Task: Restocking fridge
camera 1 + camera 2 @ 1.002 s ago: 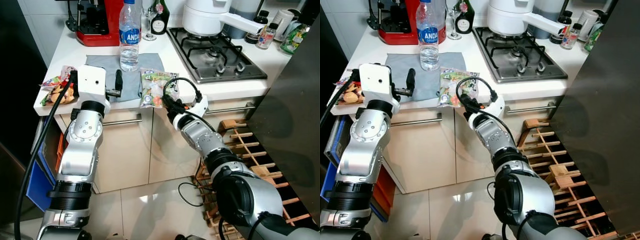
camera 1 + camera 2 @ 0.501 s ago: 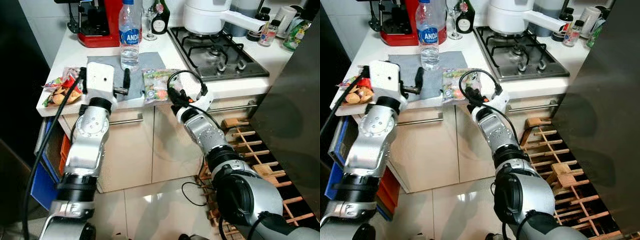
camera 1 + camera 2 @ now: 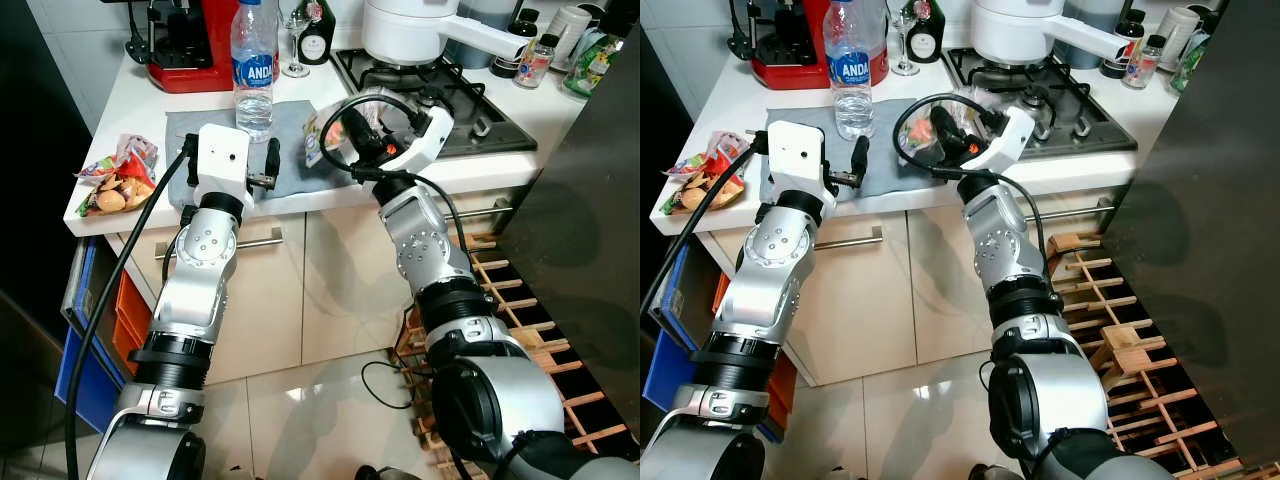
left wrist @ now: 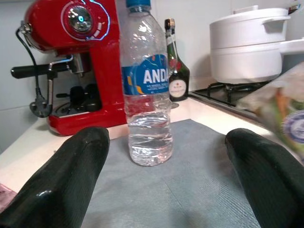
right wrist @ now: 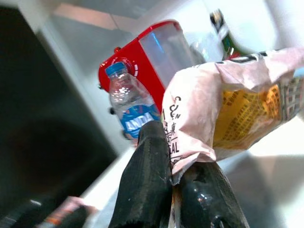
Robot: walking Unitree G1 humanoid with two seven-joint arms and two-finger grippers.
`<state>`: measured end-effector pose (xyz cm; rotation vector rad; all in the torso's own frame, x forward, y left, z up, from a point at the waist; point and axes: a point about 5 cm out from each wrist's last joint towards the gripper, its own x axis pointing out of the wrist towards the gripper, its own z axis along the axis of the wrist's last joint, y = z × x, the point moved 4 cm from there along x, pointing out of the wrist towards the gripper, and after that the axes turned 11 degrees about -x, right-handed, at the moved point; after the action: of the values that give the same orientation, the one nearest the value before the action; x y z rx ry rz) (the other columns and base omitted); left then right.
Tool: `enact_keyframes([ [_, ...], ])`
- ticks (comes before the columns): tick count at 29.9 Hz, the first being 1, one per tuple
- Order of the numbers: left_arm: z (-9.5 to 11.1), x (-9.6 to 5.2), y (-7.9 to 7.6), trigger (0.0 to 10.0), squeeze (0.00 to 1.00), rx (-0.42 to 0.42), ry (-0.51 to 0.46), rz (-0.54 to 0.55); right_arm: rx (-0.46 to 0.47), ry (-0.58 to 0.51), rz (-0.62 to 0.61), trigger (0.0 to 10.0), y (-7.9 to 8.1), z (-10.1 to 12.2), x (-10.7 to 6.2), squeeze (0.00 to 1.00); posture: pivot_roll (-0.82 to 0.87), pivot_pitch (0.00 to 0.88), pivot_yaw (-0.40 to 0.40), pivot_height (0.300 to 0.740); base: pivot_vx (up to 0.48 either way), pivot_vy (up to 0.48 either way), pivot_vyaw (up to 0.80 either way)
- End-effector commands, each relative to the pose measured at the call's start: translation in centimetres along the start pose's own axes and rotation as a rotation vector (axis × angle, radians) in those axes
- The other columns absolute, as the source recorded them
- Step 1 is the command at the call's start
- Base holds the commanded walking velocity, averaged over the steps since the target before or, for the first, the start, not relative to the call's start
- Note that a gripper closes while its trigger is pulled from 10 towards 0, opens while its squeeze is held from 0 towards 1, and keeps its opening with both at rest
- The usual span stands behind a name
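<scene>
Left eye view, white counter (image 3: 120,100), grey mat (image 3: 205,135), hob (image 3: 450,85)

snack bag (image 3: 322,128) pinched, lifted above counter

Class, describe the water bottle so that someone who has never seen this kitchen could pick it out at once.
Find the white counter left of the gas hob. On its grey cloth stands the water bottle, upright, just in front of the red coffee machine. It alone is clear plastic with a blue cap and blue label; the bottle behind is dark glass.
</scene>
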<state>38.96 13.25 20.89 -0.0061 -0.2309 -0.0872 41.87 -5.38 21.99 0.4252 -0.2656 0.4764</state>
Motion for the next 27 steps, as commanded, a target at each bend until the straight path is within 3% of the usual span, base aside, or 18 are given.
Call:
enact_keyframes([
  [1, 0.1, 0.1, 0.0, 10.0, 0.0, -0.006, -0.007, -0.002, -0.139, -0.059, -0.013, 0.0, -0.3, 1.6, -0.1, 0.0, -0.04, 0.0, 0.001, 0.74, 0.0, 0.0, 0.0],
  [2, 0.1, 0.1, 0.1, 10.0, 0.0, -0.005, -0.007, -0.001, -0.169, -0.061, -0.018, 0.0, -0.4, 1.8, -0.2, 0.0, -0.04, 0.0, 0.001, 0.74, 0.0, 0.0, 0.0],
  [4, 0.0, 0.0, 0.2, 10.0, 0.0, -0.001, -0.008, 0.006, -0.365, -0.069, -0.043, 0.0, -1.0, 2.3, -0.8, 0.0, -0.05, 0.0, -0.007, 0.74, 0.0, 0.0, 0.0],
  [5, 0.0, 0.0, 0.2, 10.0, 0.0, -0.001, -0.008, 0.006, -0.365, -0.069, -0.043, 0.0, -1.0, 2.3, -0.8, 0.0, -0.05, 0.0, -0.007, 0.74, 0.0, 0.0, 0.0],
  [6, -0.2, -0.1, 0.2, 10.0, 0.0, 0.006, -0.01, 0.016, -0.577, -0.066, -0.095, 0.0, -2.1, 2.8, -1.9, 0.0, -0.05, 0.0, -0.024, 0.74, 0.0, 0.0, 0.0],
  [8, -0.3, -0.2, 0.2, 10.0, 0.0, 0.009, -0.011, 0.02, -0.629, -0.065, -0.117, 0.0, -2.6, 2.9, -2.3, 0.0, -0.05, 0.0, -0.027, 0.74, 0.0, 0.0, 0.0],
  [11, -0.9, -0.8, 0.3, 10.0, 0.0, -0.042, 0.006, 0.049, -0.774, -0.062, -0.209, 0.0, -4.5, 3.2, -5.1, 0.0, -0.06, 0.0, -0.043, 0.74, 0.0, 0.0, 0.0],
  [15, -1.5, -1.9, 0.6, 10.0, 0.0, -0.126, 0.037, 0.091, -0.936, -0.085, -0.302, 0.0, -5.2, 3.5, -8.5, 0.0, -0.07, 0.0, -0.034, 0.74, 0.0, 0.0, 0.0],
  [17, -1.4, -2.4, 0.6, 10.0, 0.0, -0.125, 0.032, 0.089, -0.979, -0.094, -0.33, 0.0, -5.4, 3.6, -9.6, 0.0, -0.07, 0.0, -0.035, 0.74, 0.0, 0.0, 0.0],
  [20, -2.1, -3.7, 1.2, 10.0, 0.0, -0.077, 0.044, 0.078, -0.962, -0.046, -0.375, 0.0, -6.1, 2.3, -11.7, 0.0, -0.09, 0.0, -0.037, 0.74, 0.0, 0.0, 0.0],
  [23, -2.1, -5.1, 1.6, 10.0, 0.0, -0.009, 0.036, 0.049, -0.98, -0.024, -0.286, 0.0, -4.9, 1.2, -13.1, 0.0, -0.08, 0.0, -0.034, 0.74, 0.0, 0.0, 0.0],
  [24, -2.2, -5.8, 1.7, 10.0, 0.0, -0.004, 0.041, 0.04, -0.973, 0.006, -0.246, 0.0, -4.6, 0.4, -14.1, 0.0, -0.08, 0.0, -0.034, 0.74, 0.0, 0.0, 0.0],
  [27, -2.2, -6.0, 1.6, 10.0, 0.0, -0.019, 0.049, 0.046, -0.957, 0.043, -0.256, 0.0, -4.8, -0.1, -14.8, 0.0, -0.08, 0.0, -0.043, 0.74, 0.0, 0.0, 0.0],
])
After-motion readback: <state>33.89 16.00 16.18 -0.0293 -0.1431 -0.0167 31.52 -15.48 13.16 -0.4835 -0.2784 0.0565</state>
